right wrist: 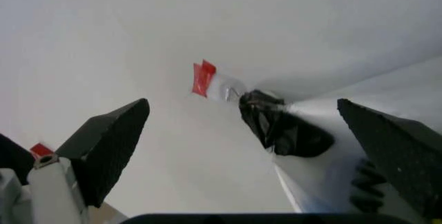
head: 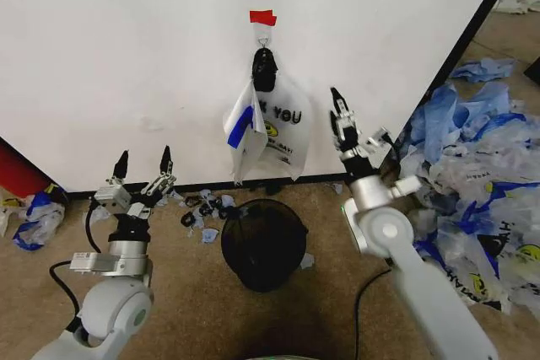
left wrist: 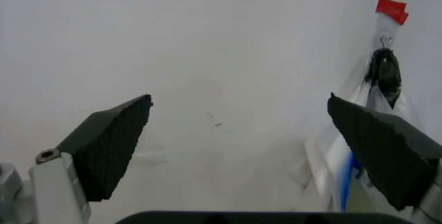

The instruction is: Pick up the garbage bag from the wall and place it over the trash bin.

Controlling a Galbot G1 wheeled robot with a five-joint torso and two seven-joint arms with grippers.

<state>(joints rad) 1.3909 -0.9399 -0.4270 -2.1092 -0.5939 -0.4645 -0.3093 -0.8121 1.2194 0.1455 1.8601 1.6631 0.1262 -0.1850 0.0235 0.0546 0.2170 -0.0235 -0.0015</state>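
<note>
The garbage bag (head: pixel 268 128), whitish with a blue handle, black lettering and a yellow smiley, hangs by its dark knotted top from a small hook (head: pixel 263 40) under red tape (head: pixel 262 17) on the white wall (head: pixel 126 56). The black mesh trash bin (head: pixel 263 244) stands on the floor just below it. My right gripper (head: pixel 341 111) is raised to the right of the bag, open, apart from it. In the right wrist view the bag's knot (right wrist: pixel 276 125) sits between the fingers (right wrist: pixel 111 141), farther off. My left gripper (head: pixel 144 158) is open, low and to the bag's left.
A big heap of blue-and-white bags (head: pixel 472 183) covers the floor on the right. Small scraps (head: pixel 207 208) lie along the wall's black base strip, and another bag (head: pixel 34 217) lies at the far left. A black cable (head: pixel 371 292) runs over the carpet.
</note>
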